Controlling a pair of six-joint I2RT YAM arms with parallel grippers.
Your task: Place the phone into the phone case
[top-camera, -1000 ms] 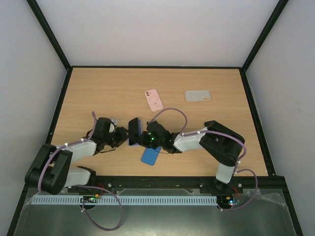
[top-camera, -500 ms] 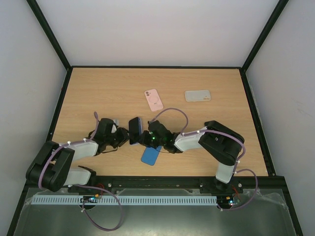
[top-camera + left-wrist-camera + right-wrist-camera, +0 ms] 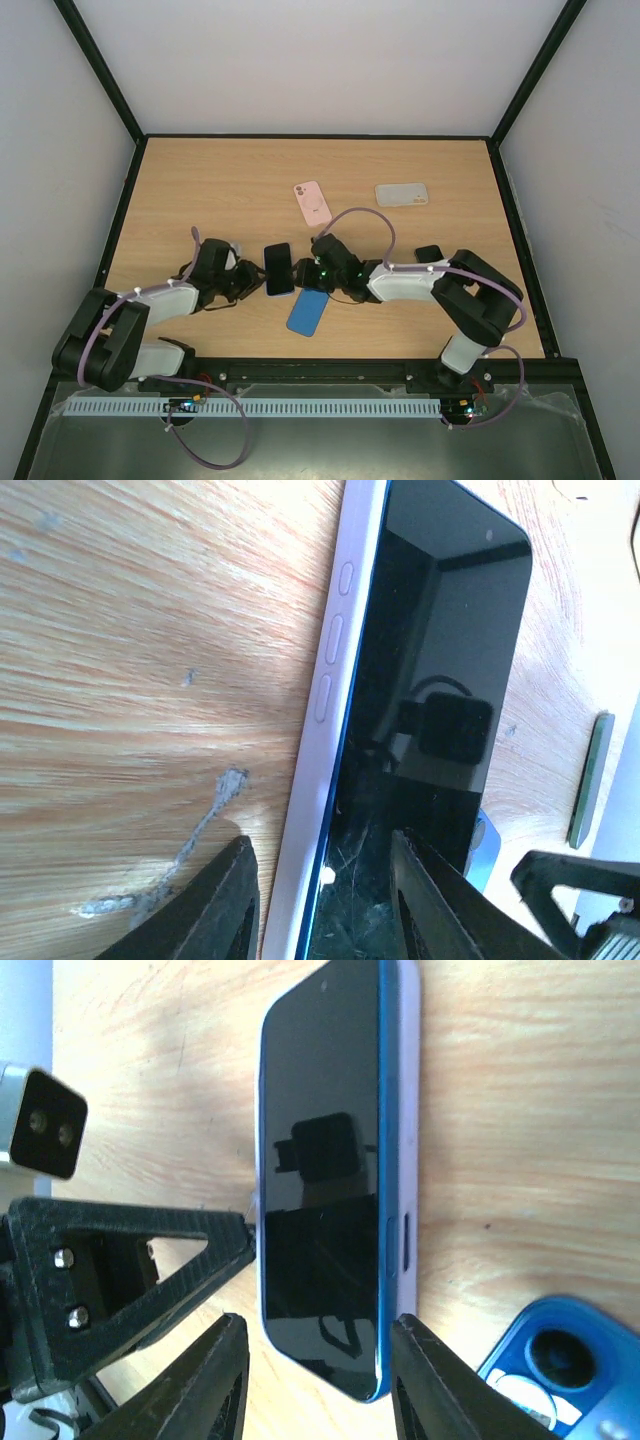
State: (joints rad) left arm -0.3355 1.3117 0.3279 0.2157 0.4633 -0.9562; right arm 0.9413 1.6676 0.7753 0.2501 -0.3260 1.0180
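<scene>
A phone (image 3: 279, 269) with a black screen and blue frame lies screen up on the wooden table, near the front. A pale lavender case (image 3: 335, 660) wraps its sides. My left gripper (image 3: 252, 281) is open at its left long edge; in the left wrist view (image 3: 322, 900) one finger is over the wood and the other over the screen. My right gripper (image 3: 303, 272) is open, and in the right wrist view (image 3: 320, 1380) its fingers stand either side of the phone's (image 3: 320, 1190) near end.
A blue phone-shaped item (image 3: 307, 313) with a camera lens lies just in front of the right gripper, also in the right wrist view (image 3: 560, 1370). A pink phone (image 3: 312, 203) and a pale grey case (image 3: 401, 194) lie farther back.
The phone lay tilted between both grippers; now it lies flatter with its screen up. The right arm's elbow has swung right and its wrist has drawn back slightly.
</scene>
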